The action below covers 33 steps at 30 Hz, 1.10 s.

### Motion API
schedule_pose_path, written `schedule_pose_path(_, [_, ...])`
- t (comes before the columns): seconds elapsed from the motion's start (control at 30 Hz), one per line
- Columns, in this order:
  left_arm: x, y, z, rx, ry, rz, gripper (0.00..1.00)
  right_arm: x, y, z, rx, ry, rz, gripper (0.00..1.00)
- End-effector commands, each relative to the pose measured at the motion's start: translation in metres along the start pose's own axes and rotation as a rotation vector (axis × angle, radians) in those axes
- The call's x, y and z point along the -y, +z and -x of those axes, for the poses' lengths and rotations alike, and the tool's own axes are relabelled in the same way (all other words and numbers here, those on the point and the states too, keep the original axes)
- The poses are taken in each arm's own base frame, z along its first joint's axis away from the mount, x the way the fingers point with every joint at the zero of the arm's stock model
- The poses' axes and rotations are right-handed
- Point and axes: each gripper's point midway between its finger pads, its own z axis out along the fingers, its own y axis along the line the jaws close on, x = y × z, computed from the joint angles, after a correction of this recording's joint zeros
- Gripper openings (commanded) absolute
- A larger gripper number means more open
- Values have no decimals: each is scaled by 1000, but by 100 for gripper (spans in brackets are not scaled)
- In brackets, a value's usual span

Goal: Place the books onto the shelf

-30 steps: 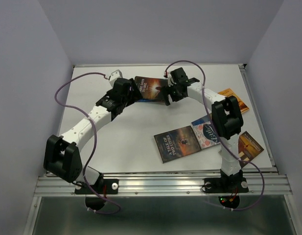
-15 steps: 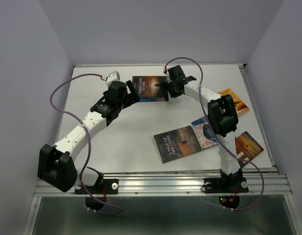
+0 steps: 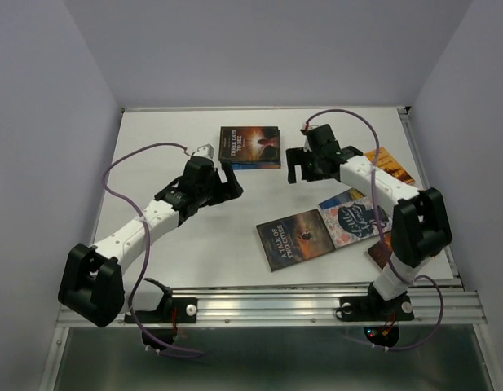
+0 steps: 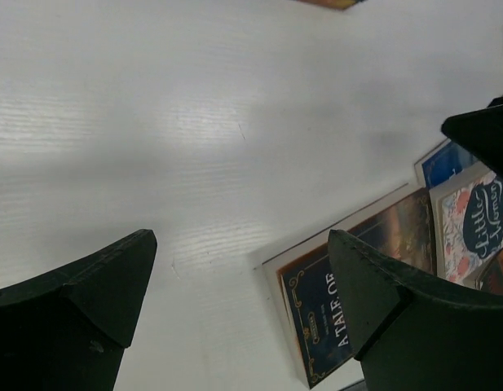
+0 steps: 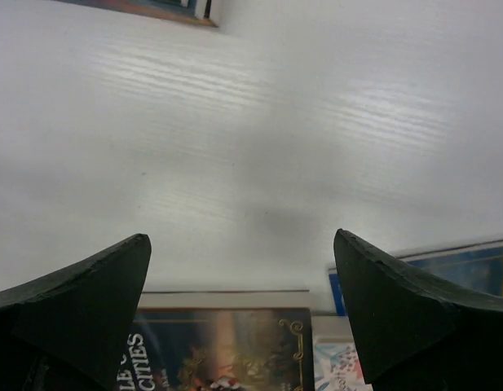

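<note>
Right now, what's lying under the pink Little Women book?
A blue book pokes out from under the Little Women book at its far edge. The rest of it, title included, is covered.

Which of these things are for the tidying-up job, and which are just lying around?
For the job: book pile at the back, Tale of Two Cities book, Little Women book, orange book.
Just lying about: purple wires, metal rail at the front.
No shelf shows.
</note>
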Motion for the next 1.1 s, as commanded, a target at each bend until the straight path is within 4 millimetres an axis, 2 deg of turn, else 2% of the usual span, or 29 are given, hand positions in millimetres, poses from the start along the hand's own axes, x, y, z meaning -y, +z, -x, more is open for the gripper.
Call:
schedule_pose_path(0.0, [15, -12, -19, -43, 5, -105, 99, -9, -38, -44, -51, 122, 74, 100])
schedule_pose_path(0.03, [15, -13, -21, -46, 4, -108, 99, -4, -55, -71, -101, 117, 73, 100])
schedule_pose_path(0.1, [11, -12, -27, -52, -5, -95, 99, -11, -74, -102, -157, 63, 104, 100])
schedule_pose_path(0.13, [11, -12, -28, -57, -3, -94, 99, -11, -92, -125, -210, 39, 109, 100])
schedule_pose_path(0.2, [12, -12, -31, -68, -2, -99, 99, -19, -108, -145, -261, 32, 134, 100])
schedule_pose_path(0.23, [13, -12, -32, -71, -2, -101, 99, -39, -120, -163, -291, 3, 216, 100])
schedule_pose_path(0.27, [14, -13, -31, -69, -2, -103, 99, -48, -126, -162, -281, 12, 238, 100])
schedule_pose_path(0.3, [14, -14, -30, -62, -1, -102, 99, -50, -128, -172, -295, 27, 243, 100])
schedule_pose_path(0.37, [13, -15, -29, -61, -1, -96, 99, -73, -138, -188, -342, 34, 356, 100])
schedule_pose_path(0.47, [6, -17, -29, -58, 9, -67, 99, -87, -138, -225, -409, 53, 368, 100])
schedule_pose_path(0.5, [5, -17, -31, -62, 13, -63, 99, -84, -134, -239, -434, 45, 344, 100])
schedule_pose_path(0.63, [-2, -22, -28, -47, 38, -30, 99, -100, -133, -272, -498, -34, 334, 100])
schedule_pose_path(0.7, [-5, -25, -25, -40, 52, -12, 99, -116, -131, -279, -488, -70, 375, 100])
schedule_pose_path(0.8, [1, -33, -20, -34, 58, -30, 99, -130, -110, -269, -438, -99, 397, 100])
schedule_pose_path(0.87, [4, -40, -18, -20, 46, -49, 99, -129, -85, -255, -365, -144, 333, 100])
schedule_pose_path(0.93, [2, -44, -20, -15, 37, -52, 99, -138, -69, -228, -280, -198, 295, 100])
schedule_pose_path(0.97, [2, -50, -19, -9, 26, -51, 99, -132, -48, -221, -243, -224, 212, 100])
schedule_pose_path(1.0, [0, -53, -19, -2, 19, -43, 99, -134, -40, -214, -224, -269, 197, 100])
schedule_pose_path(1.03, [-1, -56, -20, -3, 15, -42, 99, -149, -36, -193, -183, -286, 212, 100])
schedule_pose_path(1.07, [-5, -62, -17, 18, 0, -30, 99, -152, -18, -191, -176, -332, 189, 100])
